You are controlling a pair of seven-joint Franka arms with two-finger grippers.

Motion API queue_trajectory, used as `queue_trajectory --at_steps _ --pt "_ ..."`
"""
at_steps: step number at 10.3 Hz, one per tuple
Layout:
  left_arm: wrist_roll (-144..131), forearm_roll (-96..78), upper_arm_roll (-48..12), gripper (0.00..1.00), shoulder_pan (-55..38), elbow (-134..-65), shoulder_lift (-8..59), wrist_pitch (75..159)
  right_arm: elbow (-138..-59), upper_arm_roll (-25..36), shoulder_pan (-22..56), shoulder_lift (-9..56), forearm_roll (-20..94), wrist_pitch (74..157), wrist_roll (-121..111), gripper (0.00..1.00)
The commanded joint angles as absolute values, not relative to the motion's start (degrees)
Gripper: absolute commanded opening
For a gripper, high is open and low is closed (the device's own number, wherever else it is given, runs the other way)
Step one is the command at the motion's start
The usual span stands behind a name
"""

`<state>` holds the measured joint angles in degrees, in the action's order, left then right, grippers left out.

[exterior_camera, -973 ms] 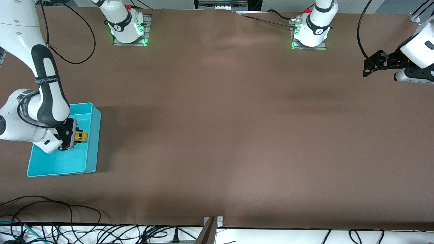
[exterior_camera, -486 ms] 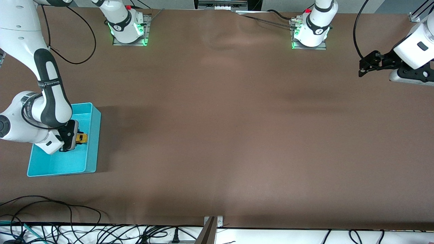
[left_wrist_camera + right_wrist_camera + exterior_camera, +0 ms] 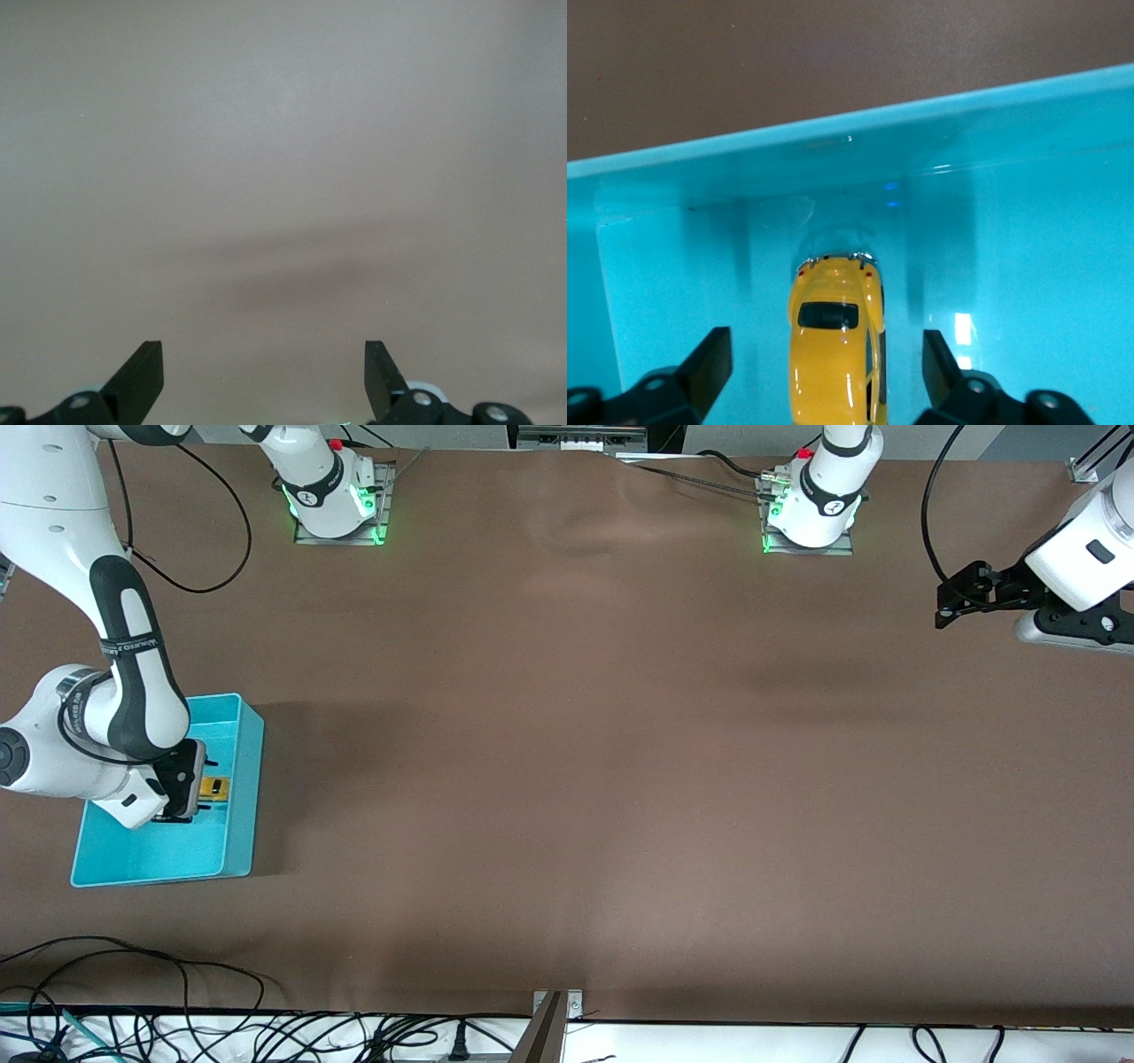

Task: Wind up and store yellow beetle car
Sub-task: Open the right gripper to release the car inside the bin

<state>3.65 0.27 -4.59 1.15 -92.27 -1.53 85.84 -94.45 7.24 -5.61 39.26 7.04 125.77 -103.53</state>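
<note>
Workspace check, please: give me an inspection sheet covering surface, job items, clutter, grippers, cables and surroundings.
Surface: brown table, bare across the middle.
Job's things: yellow beetle car lies in the turquoise bin at the right arm's end.
Clutter: nothing seen.
Grippers: right gripper open in the bin, fingers apart either side of the car; left gripper open over bare table, waiting.
Cables: black cables along the table edge nearest the front camera; one loops by the right arm.
Surroundings: two arm bases lit green.

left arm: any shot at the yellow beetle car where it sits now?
Probably not. The yellow beetle car lies in the turquoise bin at the right arm's end, between the right gripper's open jaws. The left gripper hangs over bare table at its own end.
</note>
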Motion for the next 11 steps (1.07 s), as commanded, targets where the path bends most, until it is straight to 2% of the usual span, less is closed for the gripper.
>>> queue_trajectory --at_steps 1,6,11 --pt "3.78 1.23 -4.66 1.0 0.97 -90.7 -0.7 84.64 -92.38 6.59 -6.42 38.94 8.52 124.64 -104.94 1.0" --pt "3.96 0.97 -4.92 1.0 0.62 -90.62 -0.88 84.73 -81.84 7.03 -6.33 33.67 8.35 107.34 -93.99 1.0" --pt "3.78 1.05 -7.21 1.0 0.79 -90.62 -1.23 83.85 -81.3 4.23 -5.63 25.42 8.44 101.87 -70.02 1.0"
